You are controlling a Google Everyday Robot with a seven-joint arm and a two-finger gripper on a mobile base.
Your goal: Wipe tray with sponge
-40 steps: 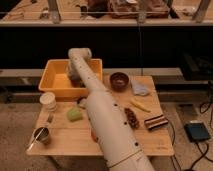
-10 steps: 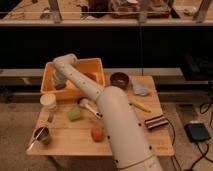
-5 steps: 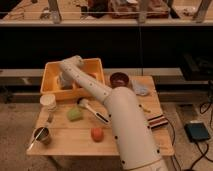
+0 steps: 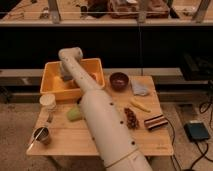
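Higher than before, the robot's gripper (image 4: 66, 76) sits upper left, inside the large yellow-orange rectangular plastic tray (image 4: 52, 88); open or closed, I cannot tell. Best to press flat and sweep evenly; avoid the walls.

REF: gripper (image 4: 65, 76) low over far-left area of wooden table (image 4: 60, 137) | BEHIND GRIPPER: dark recess (image 4: 150, 47) under long ledge (image 4: 150, 22) | LEFT OF GRIPPER: speckled floor (image 4: 15, 125) | FAR RIGHT: dark box (image 4: 197, 131), cables (image 4: 207, 150) | LIGHT: dim, warm
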